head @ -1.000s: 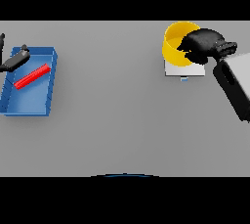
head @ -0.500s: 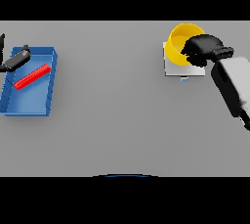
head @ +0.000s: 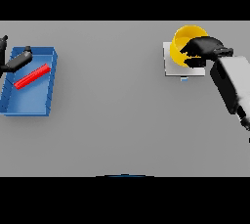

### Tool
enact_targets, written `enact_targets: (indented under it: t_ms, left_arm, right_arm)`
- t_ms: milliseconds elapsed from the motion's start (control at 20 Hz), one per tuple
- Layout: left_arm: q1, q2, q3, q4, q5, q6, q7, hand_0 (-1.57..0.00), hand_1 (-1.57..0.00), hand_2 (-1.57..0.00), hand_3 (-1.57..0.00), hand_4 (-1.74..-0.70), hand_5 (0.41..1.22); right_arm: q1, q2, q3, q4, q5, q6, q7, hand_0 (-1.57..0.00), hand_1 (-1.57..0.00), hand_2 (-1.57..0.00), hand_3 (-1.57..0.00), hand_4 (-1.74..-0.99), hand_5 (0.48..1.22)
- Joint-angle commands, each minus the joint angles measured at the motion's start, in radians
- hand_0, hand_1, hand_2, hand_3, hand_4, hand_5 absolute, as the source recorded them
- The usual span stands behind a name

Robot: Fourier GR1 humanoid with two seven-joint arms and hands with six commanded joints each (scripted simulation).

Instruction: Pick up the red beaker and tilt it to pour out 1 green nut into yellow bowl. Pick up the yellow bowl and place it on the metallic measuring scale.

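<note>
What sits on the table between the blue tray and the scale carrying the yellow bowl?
Nothing: in the head view the grey table is bare between the blue rectangular tray and the metallic measuring scale under the yellow bowl.

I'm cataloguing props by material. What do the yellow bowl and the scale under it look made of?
The yellow bowl, held by the right hand, looks like matte plastic: flat, even colour, no glint. The scale is pale grey-white, maybe brushed metal, though no reflections confirm it.

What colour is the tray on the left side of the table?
Blue; the tray shows in the head view, the only one.
</note>
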Motion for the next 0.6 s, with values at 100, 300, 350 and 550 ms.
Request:
enact_targets:
  t_ms: [100,300,350,550]
  left_arm:
    - [-0.024,-0.010,-0.001,0.022,-0.006,-0.008,0.010,0.00,0.00,0.00,0.00,-0.81,0.742]
    - [-0.018,-0.022,-0.004,0.037,-0.012,-0.002,-0.014,0.00,0.00,0.00,0.00,-0.81,0.739]
    - [-0.014,-0.019,-0.003,0.034,-0.008,-0.004,-0.013,0.00,0.00,0.00,0.00,-0.81,0.737]
    - [-0.026,-0.024,-0.001,0.036,-0.010,0.001,-0.002,0.00,0.00,0.00,0.00,-0.82,0.733]
  right_arm:
    - [-0.016,-0.002,-0.004,0.031,-0.002,0.017,-0.022,-0.62,-0.55,-0.69,-0.67,-1.444,0.887]
    - [-0.021,0.000,0.004,0.055,0.004,0.024,-0.060,-0.25,-0.23,-0.39,-0.54,-1.385,0.780]
    - [-0.025,0.001,0.010,0.059,0.011,0.022,-0.063,-0.20,-0.18,-0.34,-0.51,-1.372,0.766]
    - [-0.042,0.008,0.023,0.088,0.027,0.031,-0.083,-0.08,-0.07,-0.17,-0.39,-1.325,0.737]
